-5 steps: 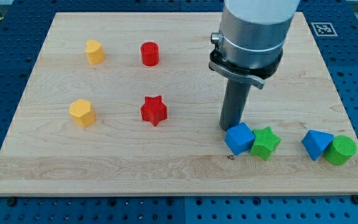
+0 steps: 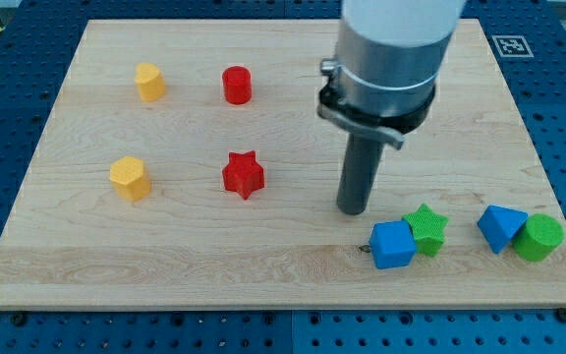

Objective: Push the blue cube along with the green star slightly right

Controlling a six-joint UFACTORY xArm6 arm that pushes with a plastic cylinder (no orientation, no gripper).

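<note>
The blue cube [image 2: 393, 244] lies near the board's bottom edge, right of centre, touching the green star [image 2: 425, 228] on its right. My tip [image 2: 353, 210] stands on the board just up and to the left of the blue cube, a small gap apart from it.
A blue triangular block [image 2: 500, 227] and a green cylinder [image 2: 538, 238] sit together at the view's right. A red star [image 2: 243, 174] and red cylinder [image 2: 237, 85] lie left of centre. Two yellow blocks, one [image 2: 149, 82] above the other [image 2: 130, 178], are at the left. The wooden board [image 2: 283, 285] ends just below the cube.
The blue cube has shifted right and down and turned, still against the green star. My tip has drawn back slightly left and down, away from the cube.
</note>
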